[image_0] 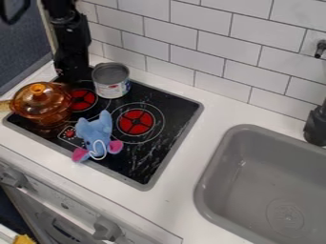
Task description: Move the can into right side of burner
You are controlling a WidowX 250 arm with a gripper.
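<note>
At the upper left of the camera view, the black gripper [72, 69] hangs down over the back left of the stove, close beside the can's left side. The can [111, 81] is grey with a white and blue label and stands upright at the stove's back edge. Whether gripper and can touch, I cannot tell. Two red burners show on the black stovetop: the left burner [83, 99] lies just in front and left of the can, and the right burner [136, 122] lies in front and to the right, with nothing on it.
An amber lidded pot [42, 102] sits at the stove's left. A blue plush toy [96, 136] with pink parts lies at the front, between the burners. To the right are the grey sink [255, 182] and a black faucet [316, 125]. White tiles [200, 21] rise behind.
</note>
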